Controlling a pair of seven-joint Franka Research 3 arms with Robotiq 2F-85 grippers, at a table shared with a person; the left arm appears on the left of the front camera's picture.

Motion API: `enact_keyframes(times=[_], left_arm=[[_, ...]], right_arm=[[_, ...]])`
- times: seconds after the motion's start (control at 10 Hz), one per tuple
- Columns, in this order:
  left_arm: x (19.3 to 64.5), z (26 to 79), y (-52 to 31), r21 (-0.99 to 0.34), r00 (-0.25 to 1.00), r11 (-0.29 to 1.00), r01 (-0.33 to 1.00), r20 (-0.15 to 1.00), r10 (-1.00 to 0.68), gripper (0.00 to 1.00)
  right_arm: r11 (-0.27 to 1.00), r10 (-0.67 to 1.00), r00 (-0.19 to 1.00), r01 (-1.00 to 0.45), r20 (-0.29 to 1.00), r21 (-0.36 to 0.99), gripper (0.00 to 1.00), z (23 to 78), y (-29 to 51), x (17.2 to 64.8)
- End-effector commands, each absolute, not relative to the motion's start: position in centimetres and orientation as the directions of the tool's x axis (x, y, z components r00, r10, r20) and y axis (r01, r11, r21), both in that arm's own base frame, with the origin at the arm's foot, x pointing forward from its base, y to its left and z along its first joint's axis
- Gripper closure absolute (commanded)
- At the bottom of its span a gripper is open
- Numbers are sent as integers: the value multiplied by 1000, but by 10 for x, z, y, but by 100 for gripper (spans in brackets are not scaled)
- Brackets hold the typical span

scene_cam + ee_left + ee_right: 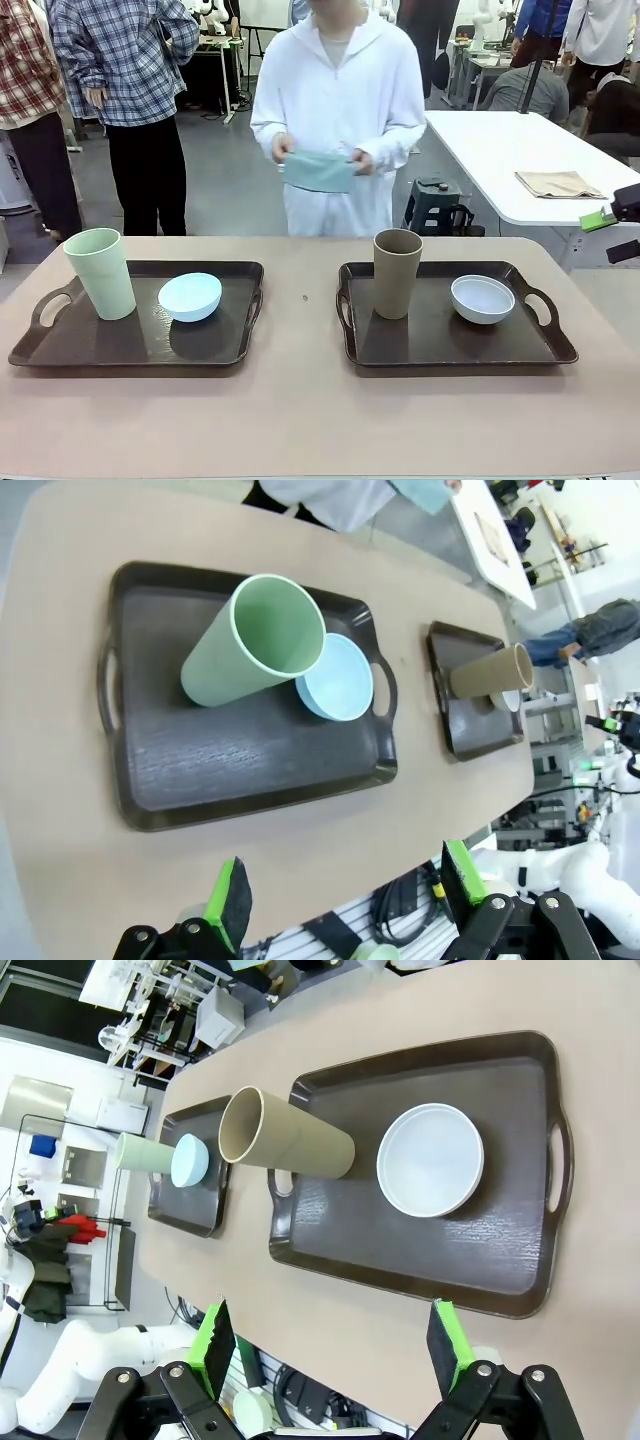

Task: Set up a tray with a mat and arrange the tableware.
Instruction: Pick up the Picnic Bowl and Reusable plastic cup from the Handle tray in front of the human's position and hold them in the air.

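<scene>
Two dark brown trays lie side by side on the tan table. The left tray (70, 345) carries an upright pale green tumbler (101, 273) and a light blue bowl (190, 296). On the right tray (440, 345) stand a brown tumbler (397, 272) and a white bowl (482, 298). A person at the far side holds a folded teal mat (318, 170) in both hands, above the floor behind the table. My left gripper (345, 885) hangs open above the table's near edge by the left tray (250, 770). My right gripper (332, 1335) is open above the near edge by the right tray (420, 1260).
Bare tabletop runs between the trays and along the front edge. Behind at the right stands a white table (500, 150) with a beige folded cloth (558, 184), and a dark stool (435, 200) beside it. Other people stand at the back left.
</scene>
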State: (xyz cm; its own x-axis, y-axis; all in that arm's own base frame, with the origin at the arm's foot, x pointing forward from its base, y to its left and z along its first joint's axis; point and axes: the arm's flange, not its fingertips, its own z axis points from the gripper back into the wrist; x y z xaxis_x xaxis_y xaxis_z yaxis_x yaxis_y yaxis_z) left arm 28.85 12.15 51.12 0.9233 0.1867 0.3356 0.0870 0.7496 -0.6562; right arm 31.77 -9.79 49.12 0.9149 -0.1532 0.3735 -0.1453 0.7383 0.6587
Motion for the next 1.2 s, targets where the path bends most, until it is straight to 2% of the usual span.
enact_keyframes(times=[0.0,1.1], left_arm=[[287,511,122,-665,920,738,112,350,176,0],[287,511,122,-665,920,738,112,350,176,0]], right_arm=[[720,-147,909,-172,390,673,0,491,-99,320],[720,-147,909,-172,390,673,0,491,-99,320]])
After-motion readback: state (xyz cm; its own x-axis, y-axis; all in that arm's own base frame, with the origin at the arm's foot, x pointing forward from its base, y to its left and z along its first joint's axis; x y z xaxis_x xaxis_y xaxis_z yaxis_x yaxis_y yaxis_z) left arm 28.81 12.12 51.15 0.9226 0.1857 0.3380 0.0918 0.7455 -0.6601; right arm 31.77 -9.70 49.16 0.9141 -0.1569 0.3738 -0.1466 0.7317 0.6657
